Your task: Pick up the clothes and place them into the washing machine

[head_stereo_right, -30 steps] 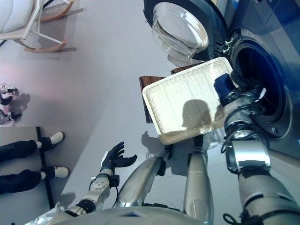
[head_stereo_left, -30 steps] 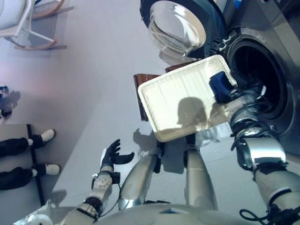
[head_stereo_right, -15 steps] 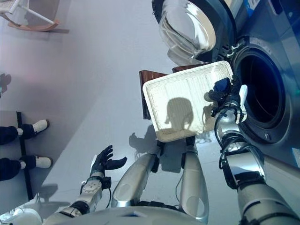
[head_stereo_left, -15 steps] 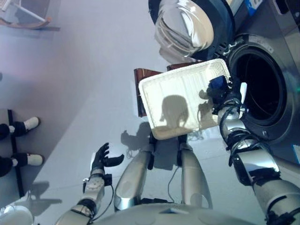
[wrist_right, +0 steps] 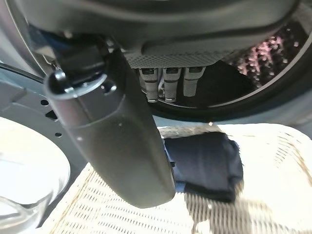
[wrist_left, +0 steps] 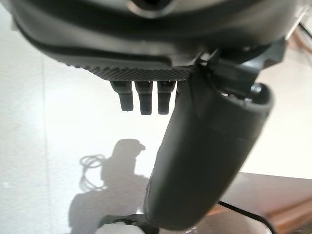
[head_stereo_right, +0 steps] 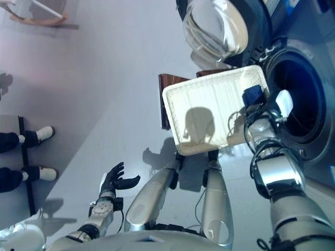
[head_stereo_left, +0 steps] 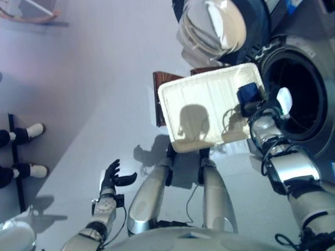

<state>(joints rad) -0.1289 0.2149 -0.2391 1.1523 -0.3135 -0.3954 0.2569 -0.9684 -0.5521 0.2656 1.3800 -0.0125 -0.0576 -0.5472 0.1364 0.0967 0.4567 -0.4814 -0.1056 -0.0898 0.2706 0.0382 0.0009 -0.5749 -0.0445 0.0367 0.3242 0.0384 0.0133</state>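
The washing machine (head_stereo_left: 306,99) stands at the robot's right with its round door (head_stereo_left: 212,26) swung wide open and its dark drum exposed; no clothing can be made out inside it in the right wrist view, though only part of the drum shows. Just before the opening a white woven basket (head_stereo_left: 193,102) rests on a brown stool (head_stereo_left: 159,86), and the only thing in it is a folded dark blue garment (wrist_right: 204,163), lying in the corner nearest the drum. Over the last second the right hand (head_stereo_right: 275,107) has shifted: it was low at the garment's corner of the basket, and now it is pulled toward the machine's rim, its white thumb cover showing against the dark opening. The garment has not moved with it. In its own wrist view the right hand's fingers (wrist_right: 168,83) hang straight and relaxed above the cloth, thumb apart, closed round nothing. That suggests either a reach that has not landed or a grasp that came away empty, so the pick-up step seems yet to be done and the task is at its start as far as this garment goes. The left hand (head_stereo_left: 112,178) hangs low and well away at the robot's left side, fingers spread and holding nothing. A person's legs and white shoes (head_stereo_left: 31,129) show at the far left.
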